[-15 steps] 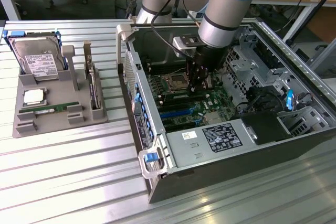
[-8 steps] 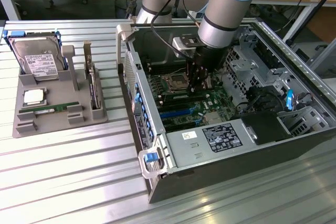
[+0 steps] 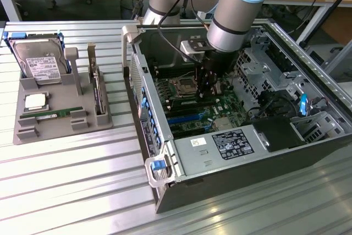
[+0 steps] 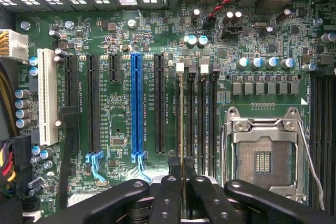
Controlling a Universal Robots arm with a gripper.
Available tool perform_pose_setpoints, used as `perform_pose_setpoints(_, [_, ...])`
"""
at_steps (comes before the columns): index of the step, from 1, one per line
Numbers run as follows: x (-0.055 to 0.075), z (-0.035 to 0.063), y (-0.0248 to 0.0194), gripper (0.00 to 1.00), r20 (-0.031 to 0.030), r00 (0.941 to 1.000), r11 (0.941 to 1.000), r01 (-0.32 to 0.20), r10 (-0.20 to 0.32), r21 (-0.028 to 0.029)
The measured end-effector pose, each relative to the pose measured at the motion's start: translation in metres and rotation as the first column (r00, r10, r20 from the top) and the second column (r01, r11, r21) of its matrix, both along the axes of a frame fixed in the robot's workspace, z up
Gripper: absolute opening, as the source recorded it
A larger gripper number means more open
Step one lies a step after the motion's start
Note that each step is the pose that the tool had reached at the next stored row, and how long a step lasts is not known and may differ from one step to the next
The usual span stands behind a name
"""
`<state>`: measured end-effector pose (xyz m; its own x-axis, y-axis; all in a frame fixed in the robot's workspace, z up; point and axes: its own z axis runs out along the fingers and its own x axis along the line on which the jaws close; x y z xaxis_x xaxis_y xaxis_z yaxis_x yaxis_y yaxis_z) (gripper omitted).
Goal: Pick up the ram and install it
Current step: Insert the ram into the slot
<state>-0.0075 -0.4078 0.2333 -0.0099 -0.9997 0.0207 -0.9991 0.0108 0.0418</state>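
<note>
The fingers (image 4: 184, 195) pinch the ram (image 4: 181, 124) edge-on, its long axis parallel to the memory slots (image 4: 202, 121) beside the processor socket (image 4: 262, 153), directly above the outermost slot.

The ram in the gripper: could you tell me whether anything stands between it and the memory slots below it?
Nothing visible does. The gripper holds the ram edge-on directly over the memory slots beside the CPU socket; no cable or card crosses them.
</note>
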Motion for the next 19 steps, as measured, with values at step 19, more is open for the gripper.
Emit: perform_pose_setpoints(19, [0.0021, -0.0025, -0.0007, 0.2, 0.0, 1.0, 1.0, 0.0, 0.0, 0.0])
